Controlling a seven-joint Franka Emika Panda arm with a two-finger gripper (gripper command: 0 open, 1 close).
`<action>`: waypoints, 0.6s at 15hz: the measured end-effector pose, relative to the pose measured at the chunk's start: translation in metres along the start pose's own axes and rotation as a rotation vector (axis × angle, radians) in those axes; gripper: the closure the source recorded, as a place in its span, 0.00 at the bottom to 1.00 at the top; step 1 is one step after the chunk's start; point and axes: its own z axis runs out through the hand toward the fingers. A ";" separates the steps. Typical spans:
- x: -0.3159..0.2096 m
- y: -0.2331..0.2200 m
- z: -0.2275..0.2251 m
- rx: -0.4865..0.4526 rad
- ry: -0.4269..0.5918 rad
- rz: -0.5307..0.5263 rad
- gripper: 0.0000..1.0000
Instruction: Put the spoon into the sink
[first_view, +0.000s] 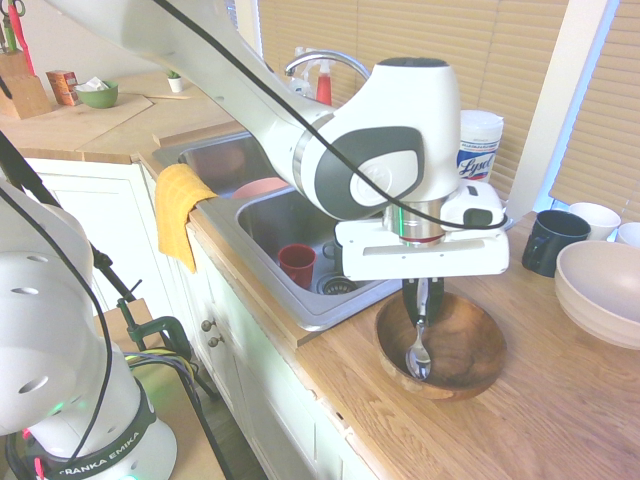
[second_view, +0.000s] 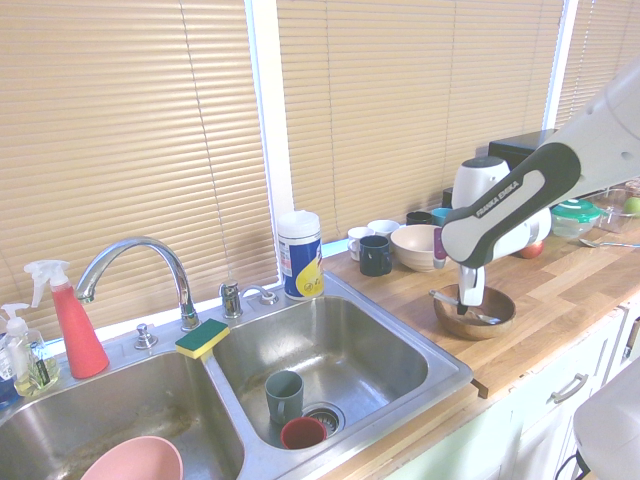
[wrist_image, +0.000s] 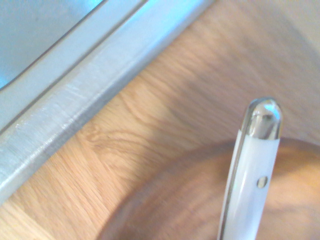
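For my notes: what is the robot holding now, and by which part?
The fingers are shut on the spoon, gripping its handle; its oval end hangs inside the wooden bowl.

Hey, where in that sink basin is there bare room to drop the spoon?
In the sink's right basin, the floor toward the faucet and sponge is bare. It is crowded near the drain, where the grey-green cup and red cup sit. The gripper holds the spoon over the wooden bowl.

The first exterior view looks from the cabinet side across the counter toward the blinds, the second faces back across the sink (second_view: 340, 350) from about 9 o'clock, both sharing the wooden bowl (first_view: 445, 350), while the wrist view hangs close above its rim.
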 end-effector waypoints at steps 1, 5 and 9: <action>-0.002 0.004 -0.011 0.005 0.009 0.010 1.00; -0.005 0.005 -0.065 0.023 0.054 0.022 1.00; 0.000 -0.053 -0.106 0.014 0.082 -0.041 1.00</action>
